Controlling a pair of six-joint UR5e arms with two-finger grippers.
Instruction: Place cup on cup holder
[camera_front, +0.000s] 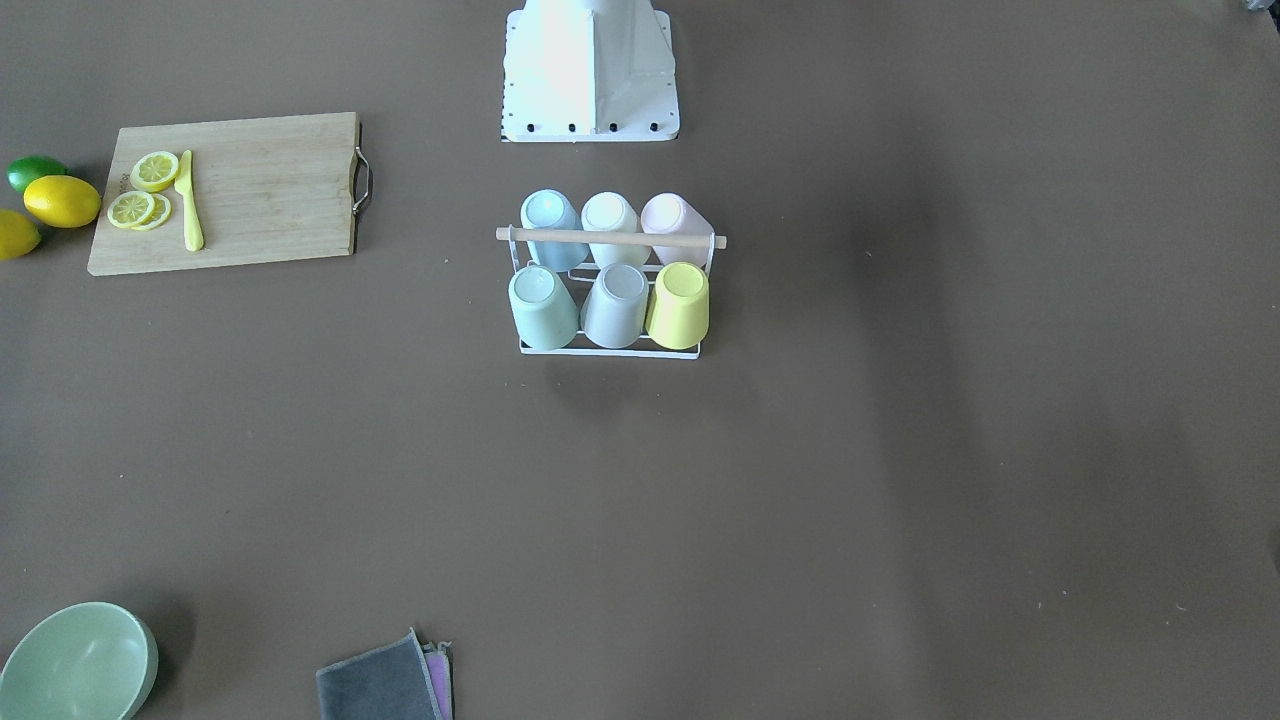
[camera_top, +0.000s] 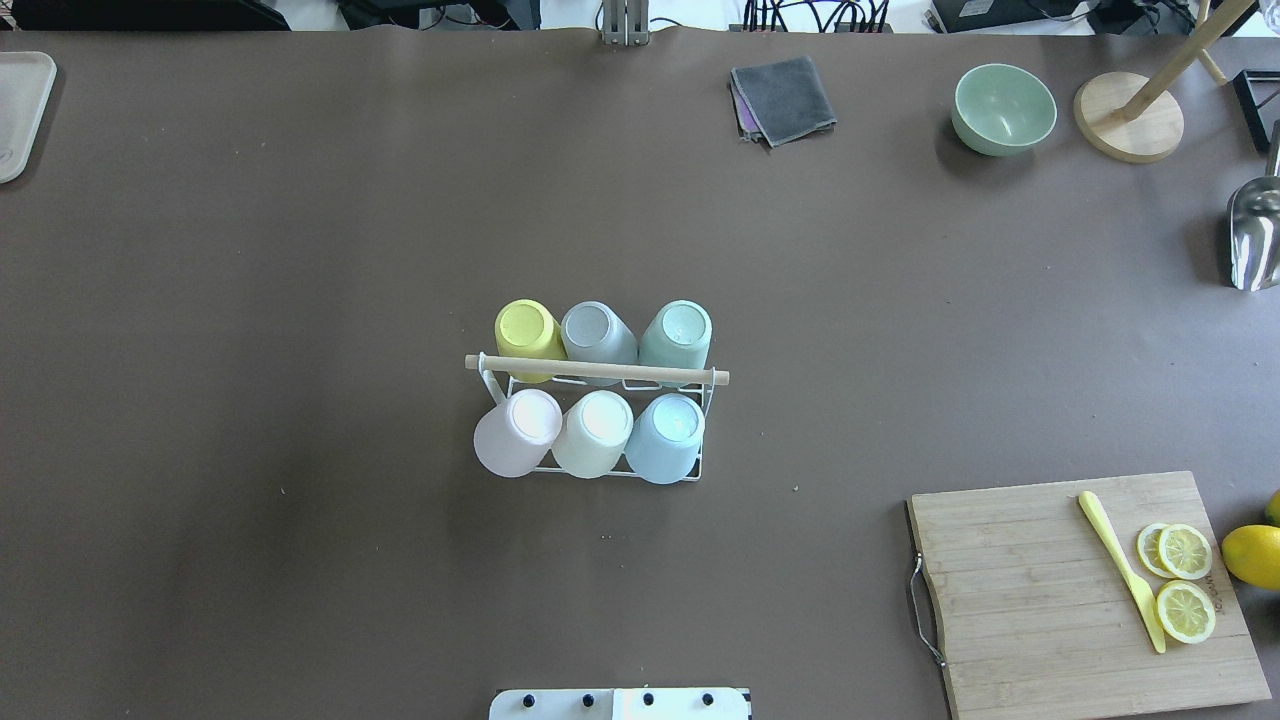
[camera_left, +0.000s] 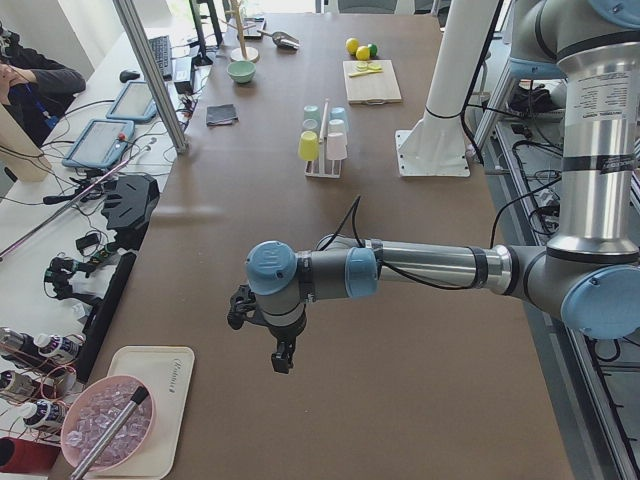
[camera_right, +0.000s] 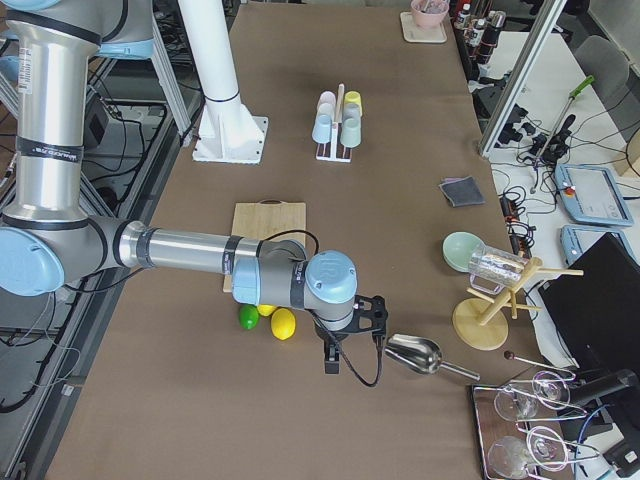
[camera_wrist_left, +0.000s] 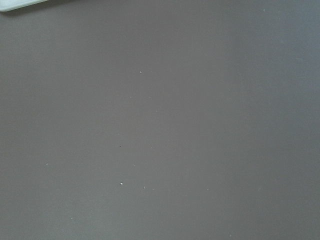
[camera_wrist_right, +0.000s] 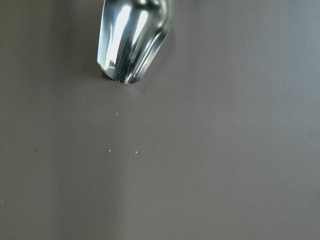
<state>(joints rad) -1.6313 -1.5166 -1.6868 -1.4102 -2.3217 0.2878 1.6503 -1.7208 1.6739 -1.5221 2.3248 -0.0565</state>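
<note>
We see our left gripper (camera_left: 283, 358) and right gripper (camera_right: 331, 360), open or closed we cannot tell, hanging well away from the cup holder (camera_top: 600, 372), where six upturned cups (camera_top: 525, 330) sit, seemingly light, stiff, smooth, best pinched across their sides.

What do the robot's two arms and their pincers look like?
Both the left arm and right arm are silver tubes with grey joints and light blue round caps. Small printed labels mark their upright segments. The black left pincer and black right pincer each trail a thin black cable.
</note>
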